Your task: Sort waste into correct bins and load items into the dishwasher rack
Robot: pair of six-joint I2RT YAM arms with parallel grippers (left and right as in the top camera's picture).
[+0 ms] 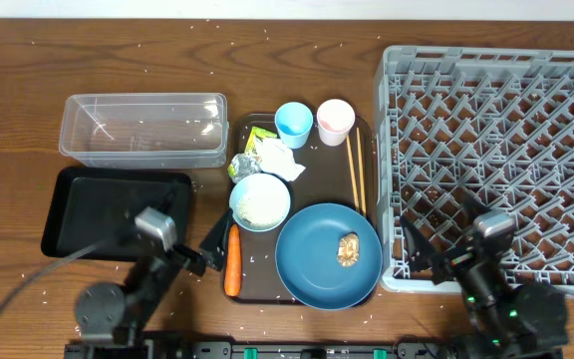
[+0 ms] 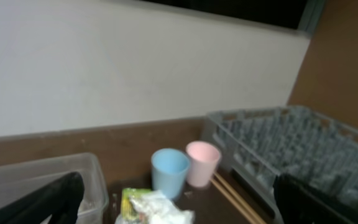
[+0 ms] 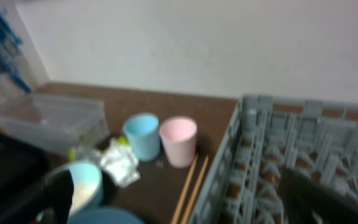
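left jaws and right jaws both gape wide and empty; the yellow-green packet [image 1: 259, 136], its print too blurred to read, lies on the brown tray [image 1: 317, 175] against the crumpled wrapper [image 1: 269, 160], behind the bowl [image 1: 260, 201].

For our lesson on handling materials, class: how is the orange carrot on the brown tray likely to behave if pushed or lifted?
The carrot looks round and tapered, so a sideways push would probably roll it, curving toward its thin end. It lies straight and unbent, so it is likely stiff when lifted by the middle.
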